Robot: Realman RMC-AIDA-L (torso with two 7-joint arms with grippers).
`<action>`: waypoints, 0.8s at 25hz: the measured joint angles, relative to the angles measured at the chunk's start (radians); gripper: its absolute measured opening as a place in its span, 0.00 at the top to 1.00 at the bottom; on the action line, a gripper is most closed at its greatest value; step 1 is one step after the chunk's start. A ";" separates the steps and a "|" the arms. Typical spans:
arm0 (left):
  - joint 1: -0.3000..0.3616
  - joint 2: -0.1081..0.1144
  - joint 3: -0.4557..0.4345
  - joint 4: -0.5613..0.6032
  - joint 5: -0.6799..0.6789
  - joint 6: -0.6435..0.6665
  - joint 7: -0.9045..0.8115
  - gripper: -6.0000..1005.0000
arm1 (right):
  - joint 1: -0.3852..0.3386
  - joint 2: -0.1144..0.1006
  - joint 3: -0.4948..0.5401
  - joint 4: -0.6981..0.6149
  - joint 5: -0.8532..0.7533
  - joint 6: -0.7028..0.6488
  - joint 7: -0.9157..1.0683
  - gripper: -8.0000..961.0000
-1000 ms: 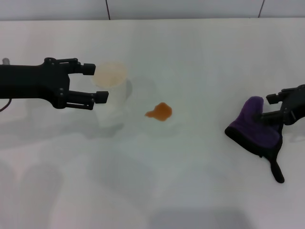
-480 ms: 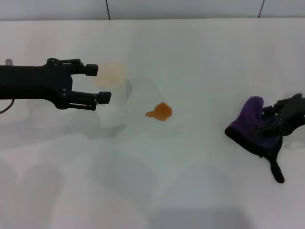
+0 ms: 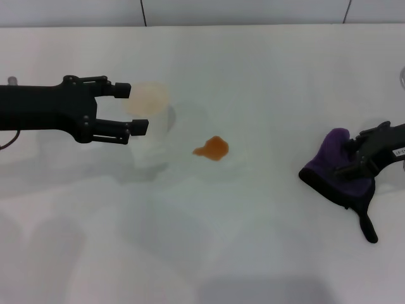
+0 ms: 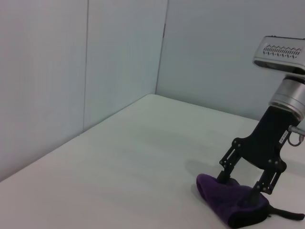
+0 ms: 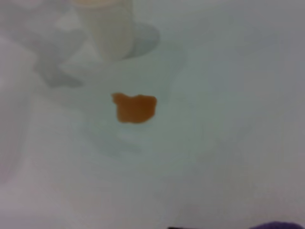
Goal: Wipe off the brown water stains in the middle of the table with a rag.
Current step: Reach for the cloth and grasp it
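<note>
Our right end effector (image 3: 358, 156) sits down on the rag (image 3: 335, 170), fingers spread astride the purple folds without yet pinching them. The brown water stains (image 3: 212, 149) lie well off toward our left end effector (image 3: 131, 108), which hovers spread beside the translucent cup (image 3: 150, 120) on the bench (image 3: 253, 253). We judge the risk to be a shallow bite: closing on one loose fold could let the rag slip mid-drag. The left wrist view shows the fingers' stance on the cloth; only the right wrist view shows the stain's outline closely.
</note>
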 joint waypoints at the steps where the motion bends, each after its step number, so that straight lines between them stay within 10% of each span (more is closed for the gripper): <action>1: 0.000 0.000 0.000 0.000 0.000 0.000 0.000 0.12 | 0.002 0.000 -0.001 0.000 -0.009 0.001 0.005 0.24; 20: 0.010 0.000 0.000 0.013 -0.003 -0.005 0.004 0.13 | -0.021 0.002 -0.072 -0.061 -0.078 0.006 0.096 0.29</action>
